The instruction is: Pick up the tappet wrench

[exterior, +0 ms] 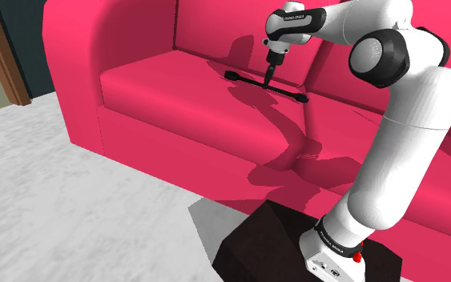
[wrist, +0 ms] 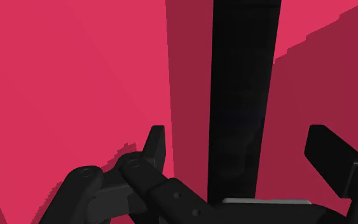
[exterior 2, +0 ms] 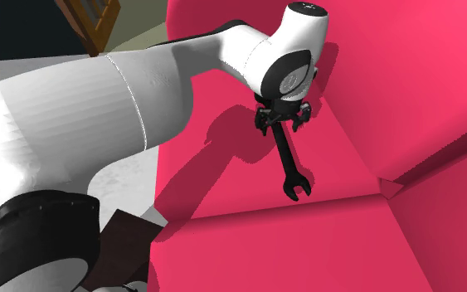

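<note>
The all-black two-finger gripper (exterior: 270,74) stands spread wide, holding nothing, astride the shaft of the slim black tappet wrench (exterior: 289,93) lying flat toward the far side of the crimson sofa seat (exterior: 159,88), where shutting too high would likely pinch only its top edge and drop it.

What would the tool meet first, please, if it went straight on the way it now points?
Probably the black wrench, whose shaft lies between the tool's open fingers; the pink sofa seat is just beneath it.
</note>
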Robot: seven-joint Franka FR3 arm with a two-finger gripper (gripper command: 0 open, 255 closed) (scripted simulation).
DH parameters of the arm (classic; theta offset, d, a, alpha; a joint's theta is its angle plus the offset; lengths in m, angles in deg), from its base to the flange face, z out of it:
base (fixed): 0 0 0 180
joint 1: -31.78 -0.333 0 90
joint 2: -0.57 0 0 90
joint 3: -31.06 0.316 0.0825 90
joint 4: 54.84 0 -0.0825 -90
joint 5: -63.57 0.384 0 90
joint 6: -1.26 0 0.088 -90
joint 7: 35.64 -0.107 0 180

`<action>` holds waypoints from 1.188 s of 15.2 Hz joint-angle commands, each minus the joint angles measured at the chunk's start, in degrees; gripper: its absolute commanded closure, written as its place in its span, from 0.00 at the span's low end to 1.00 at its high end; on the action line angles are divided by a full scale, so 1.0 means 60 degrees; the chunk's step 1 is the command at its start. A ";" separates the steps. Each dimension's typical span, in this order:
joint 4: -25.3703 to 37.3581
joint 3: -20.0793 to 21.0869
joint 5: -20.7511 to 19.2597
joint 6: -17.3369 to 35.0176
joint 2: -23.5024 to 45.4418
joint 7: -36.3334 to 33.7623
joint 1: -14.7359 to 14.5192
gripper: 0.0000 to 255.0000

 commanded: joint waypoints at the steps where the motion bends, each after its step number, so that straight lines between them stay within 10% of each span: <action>1: -0.0082 0.0006 0.0001 0.0087 -0.0002 -0.0009 -0.0011 0.00; 2: -0.0089 0.0005 -0.0002 0.0087 -0.0011 -0.0007 -0.0012 1.00; 18: 0.0813 -0.0019 -0.0012 -0.0810 -0.0007 -0.0017 0.0037 1.00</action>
